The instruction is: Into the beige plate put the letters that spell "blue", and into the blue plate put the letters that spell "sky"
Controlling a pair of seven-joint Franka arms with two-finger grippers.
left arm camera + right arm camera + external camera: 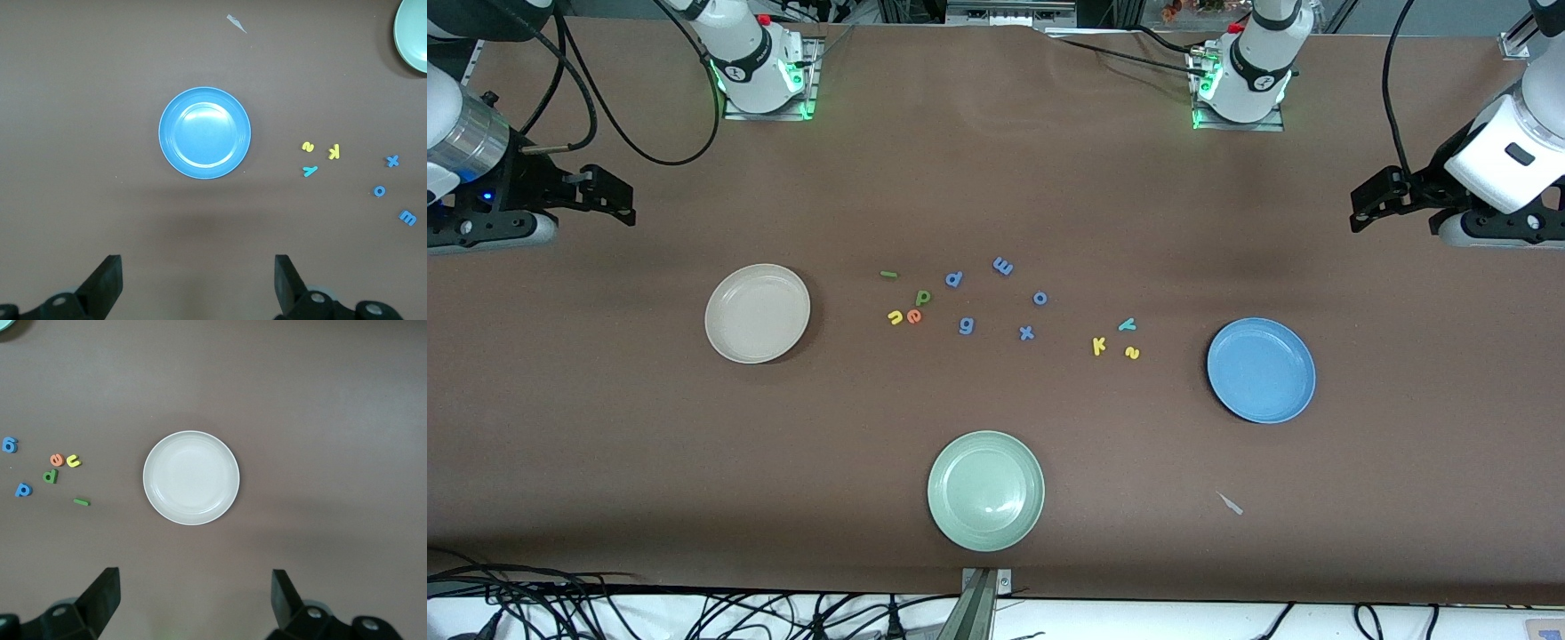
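Note:
The empty beige plate lies toward the right arm's end. Beside it are the green l, green p, yellow u and orange e. The empty blue plate lies toward the left arm's end, with the yellow k, yellow s and teal y beside it. My right gripper hangs open high above the table near the beige plate. My left gripper hangs open near the blue plate. Both are empty.
A pale green plate sits nearest the front camera, mid-table. Several blue letters are scattered between the two letter groups. A small white scrap lies nearer the front camera than the blue plate. Cables run along the front edge.

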